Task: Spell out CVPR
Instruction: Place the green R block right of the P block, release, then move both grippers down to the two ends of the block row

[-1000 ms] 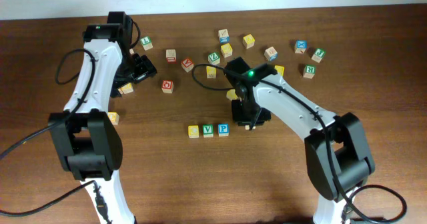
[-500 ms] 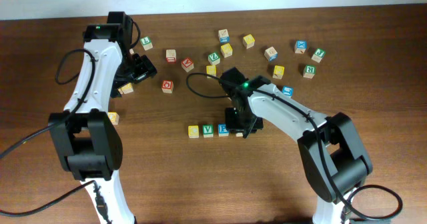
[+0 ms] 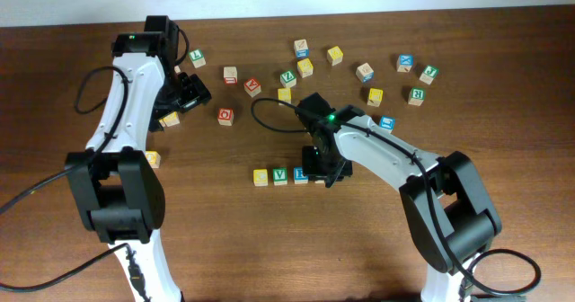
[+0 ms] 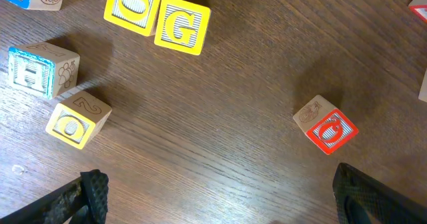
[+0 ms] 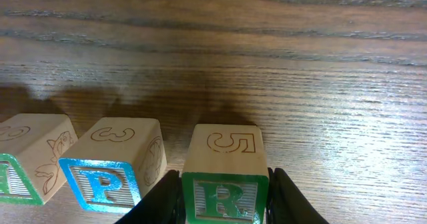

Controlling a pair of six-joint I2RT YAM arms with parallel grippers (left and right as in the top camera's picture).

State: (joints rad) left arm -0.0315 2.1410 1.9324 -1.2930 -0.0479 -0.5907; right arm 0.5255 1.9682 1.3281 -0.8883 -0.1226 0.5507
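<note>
A row of wood cubes lies at the table's front middle: the yellow C cube, the green V cube and the blue P cube. My right gripper is shut on the green R cube and holds it just right of the P cube, close beside it. The V cube's edge shows at the left of the right wrist view. My left gripper is open and empty over bare wood at the back left, near a red-lettered cube.
Loose letter cubes are scattered across the back: yellow ones, a blue one, a yellow O cube, red-lettered cubes, and several at the back right. A cube lies by the left arm.
My right gripper has carried the R cube from right of the row in and down to sit beside the P cube. The left arm has not moved.
</note>
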